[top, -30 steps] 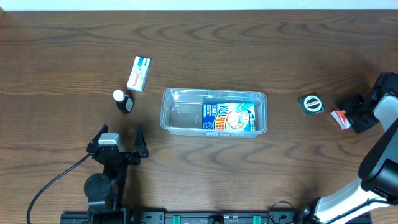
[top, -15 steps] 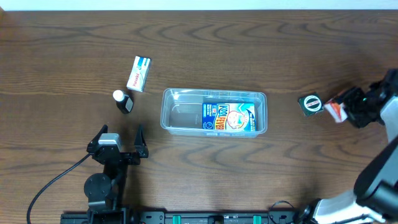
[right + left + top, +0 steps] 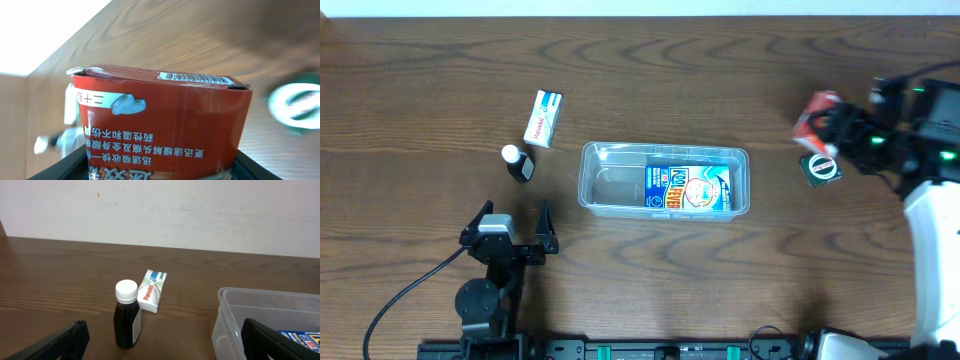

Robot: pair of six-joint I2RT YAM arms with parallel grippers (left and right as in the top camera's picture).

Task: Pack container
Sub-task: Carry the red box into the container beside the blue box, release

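Observation:
The clear plastic container (image 3: 665, 181) lies at the table's middle with a blue box (image 3: 688, 188) in its right half; its corner shows in the left wrist view (image 3: 235, 315). My right gripper (image 3: 832, 125) is shut on a red box (image 3: 813, 115) with white Chinese print (image 3: 160, 125), held in the air to the right of the container. My left gripper (image 3: 512, 222) is open and empty near the front left. A dark bottle with a white cap (image 3: 519, 162) (image 3: 127, 315) and a white Panadol box (image 3: 543, 118) (image 3: 153, 291) stand left of the container.
A small green and black round-faced item (image 3: 820, 168) lies on the table under my right arm; it is a blurred shape in the right wrist view (image 3: 295, 102). A black cable (image 3: 400, 290) runs from the left gripper.
My right gripper has lifted the red box off the table at the far right and carried it left and toward the back, past the green item. The left arm has not moved.

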